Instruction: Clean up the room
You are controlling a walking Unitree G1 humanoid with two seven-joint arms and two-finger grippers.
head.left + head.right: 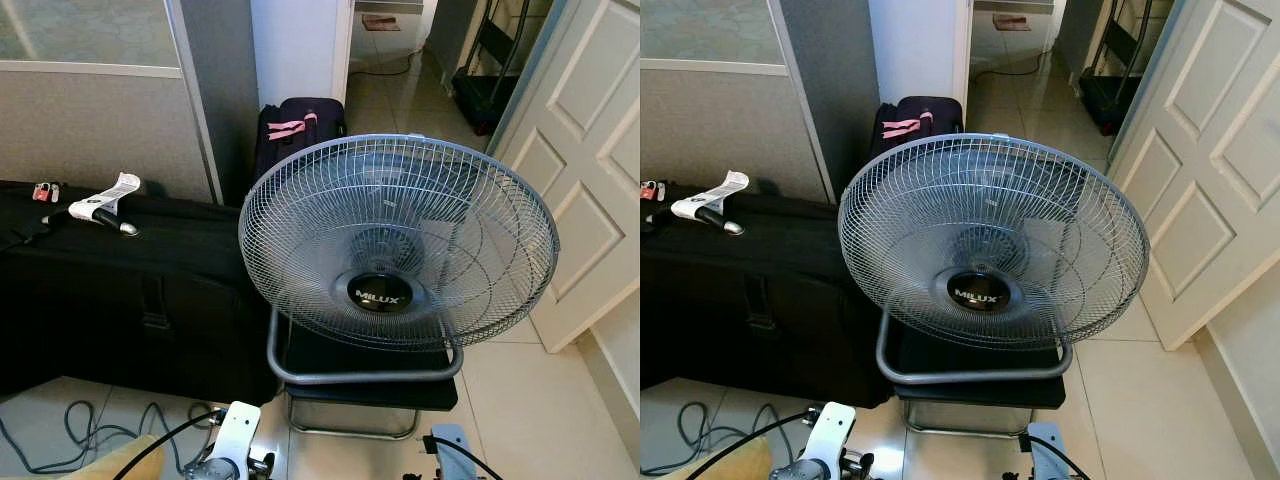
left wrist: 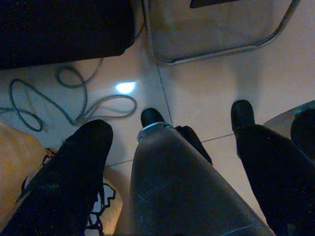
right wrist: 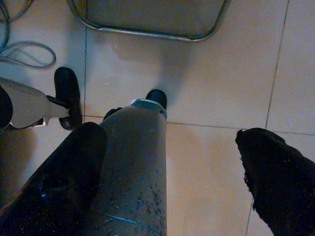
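I have a grey fan [image 1: 397,243] straight ahead, its round wire cage tilted back and facing up at me, the black hub badge reading MILUX; it sits on a black stool [image 1: 370,388] with a chrome tube frame, on the pale tile floor [image 1: 520,400]. To my left lies a long black case [image 1: 130,290], flat against a grey partition [image 1: 100,130]; on its top I see a white paper tag [image 1: 108,198] with a dark handle beside it, and a small red item [image 1: 43,191] near the far end that I cannot identify. Behind the fan stands a dark suitcase [image 1: 297,128] with a pink ribbon [image 1: 285,127] tied on top; to my right is a white panelled door [image 1: 585,180], and past the suitcase an open doorway shows more tile.

Both arms hang low in front of me; the left gripper [image 2: 167,162] points down at the floor, fingers [image 2: 78,167] spread wide and holding nothing, with a grey cable [image 2: 74,103] looped on the tile beyond it and the stool's chrome foot further on; the right gripper [image 3: 172,172] also points at the floor, fingers [image 3: 275,172] wide apart and empty, the stool frame ahead of it.
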